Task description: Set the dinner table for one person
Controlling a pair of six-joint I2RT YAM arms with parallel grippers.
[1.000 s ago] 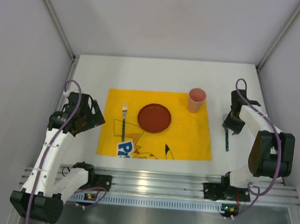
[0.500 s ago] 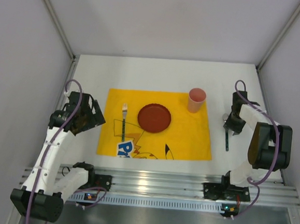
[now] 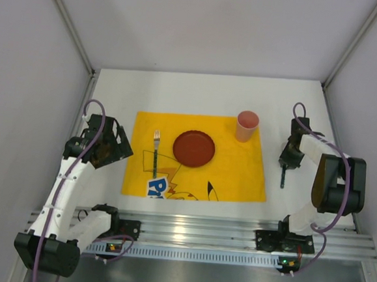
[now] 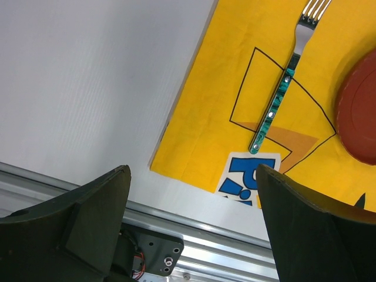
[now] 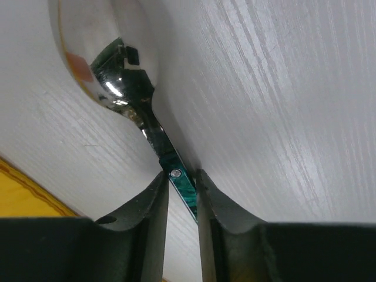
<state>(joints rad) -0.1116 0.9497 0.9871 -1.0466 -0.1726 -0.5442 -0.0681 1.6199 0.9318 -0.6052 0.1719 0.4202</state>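
Jaws of the right gripper (image 5: 180,176) pinch the green handle of the spoon (image 5: 120,76), which lies on the dinner table (image 3: 179,91) just right of the placemat (image 3: 238,177), wrist pitched down; the left gripper (image 4: 192,173) hangs wide, empty (parked left). Fork (image 4: 281,97), plate (image 3: 194,148) and far cup (image 3: 246,126) sit placed; only the spoon seems left

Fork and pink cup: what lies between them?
The red plate, on the yellow placemat between the fork and cup, seen in the top view.
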